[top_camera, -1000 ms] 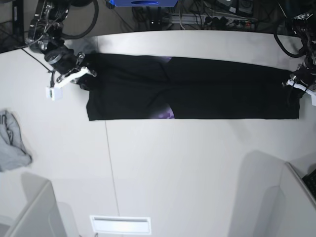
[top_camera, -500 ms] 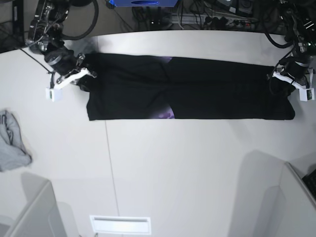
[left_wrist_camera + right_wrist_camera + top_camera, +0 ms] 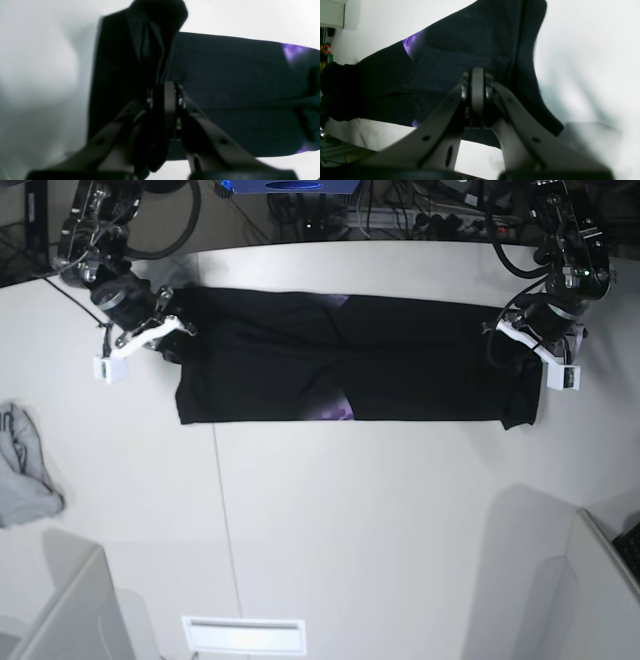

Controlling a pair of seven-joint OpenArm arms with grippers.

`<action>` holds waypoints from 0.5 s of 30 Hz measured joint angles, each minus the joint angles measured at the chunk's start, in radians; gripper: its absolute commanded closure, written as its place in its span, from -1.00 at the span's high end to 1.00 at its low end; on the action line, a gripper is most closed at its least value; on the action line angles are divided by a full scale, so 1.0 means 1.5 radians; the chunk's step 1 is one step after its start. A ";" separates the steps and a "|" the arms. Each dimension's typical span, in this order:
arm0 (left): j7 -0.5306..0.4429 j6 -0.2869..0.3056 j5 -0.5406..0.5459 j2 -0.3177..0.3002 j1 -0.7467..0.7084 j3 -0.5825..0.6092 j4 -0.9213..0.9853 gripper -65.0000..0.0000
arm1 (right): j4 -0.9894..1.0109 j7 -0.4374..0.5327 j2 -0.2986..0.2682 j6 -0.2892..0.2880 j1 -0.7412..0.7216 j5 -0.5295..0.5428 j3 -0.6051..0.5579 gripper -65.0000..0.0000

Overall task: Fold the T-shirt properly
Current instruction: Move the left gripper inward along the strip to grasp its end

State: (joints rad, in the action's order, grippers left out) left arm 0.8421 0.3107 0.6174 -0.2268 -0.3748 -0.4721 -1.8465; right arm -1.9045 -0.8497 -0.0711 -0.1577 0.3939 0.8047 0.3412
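The black T-shirt (image 3: 400, 370) lies on the white table as a long narrow band, with bits of purple print (image 3: 338, 410) showing at its middle. My left gripper (image 3: 503, 332) is shut on the band's right end, which hangs bunched from the fingertips (image 3: 170, 87) above the rest of the T-shirt (image 3: 237, 87). At the band's left end, my right gripper (image 3: 178, 330) is shut on the cloth's edge. In the right wrist view the closed right gripper (image 3: 477, 75) sits over the T-shirt (image 3: 457, 50), whose edge rises beside it.
A small light-grey cloth (image 3: 25, 470) lies at the table's left edge. White box-like panels stand at the near left (image 3: 70, 610) and near right (image 3: 600, 580), with a white slot (image 3: 243, 635) between them. Cables (image 3: 450, 220) run behind the table.
My left gripper has carried the shirt's right end leftward in the base view, so the band is shorter. The right gripper has stayed put.
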 measured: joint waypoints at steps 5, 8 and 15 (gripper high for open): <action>-0.001 -0.028 -0.002 0.001 0.001 0.056 0.000 -1.00 | 0.000 0.000 0.000 0.000 0.000 0.000 0.001 -1.00; 0.003 -0.028 -0.002 0.002 0.012 0.090 0.000 -1.00 | 0.000 0.000 0.000 0.000 0.000 0.000 0.001 -1.00; 0.000 -0.119 -0.007 0.014 0.048 0.184 0.001 -1.00 | 0.000 0.000 0.000 0.000 0.001 0.000 0.003 -1.00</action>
State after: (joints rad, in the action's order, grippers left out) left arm 0.8425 0.1318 0.6071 -0.2062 -0.3035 -0.1963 -1.8450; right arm -1.9045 -0.8501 -0.0715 -0.1577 0.3946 0.8047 0.3454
